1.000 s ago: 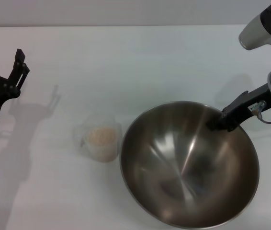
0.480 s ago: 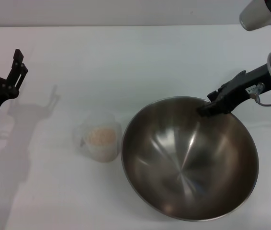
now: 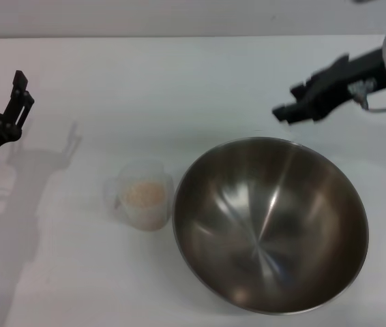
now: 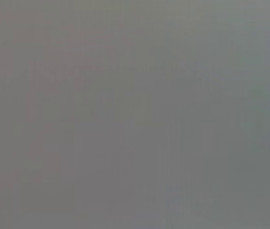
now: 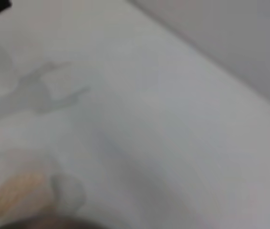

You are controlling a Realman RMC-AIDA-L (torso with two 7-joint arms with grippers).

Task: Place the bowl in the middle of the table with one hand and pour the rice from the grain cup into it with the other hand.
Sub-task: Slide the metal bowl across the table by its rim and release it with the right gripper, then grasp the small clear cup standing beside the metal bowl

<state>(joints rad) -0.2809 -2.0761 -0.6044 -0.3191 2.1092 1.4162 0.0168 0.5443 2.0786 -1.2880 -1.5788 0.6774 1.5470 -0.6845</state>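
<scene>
The steel bowl [image 3: 269,221] stands on the white table [image 3: 179,82], right of the middle. The frosted grain cup [image 3: 140,203] stands just to its left, upright, with rice [image 3: 143,195] in it. My right gripper [image 3: 287,101] hangs above the table just beyond the bowl's far rim, open and holding nothing. My left gripper [image 3: 21,92] is open and empty at the far left, well away from the cup. The right wrist view shows the cup [image 5: 25,191] with rice [image 5: 15,194] and a dark sliver of the bowl's rim [image 5: 44,224]. The left wrist view is plain grey.
A pale wall runs along the table's far edge [image 3: 179,35]. The left arm's shadow [image 3: 50,153] lies on the table between my left gripper and the cup.
My right gripper has let go of the bowl's far rim and risen up and away from it. The bowl has settled level on the table. The left arm has hardly moved.
</scene>
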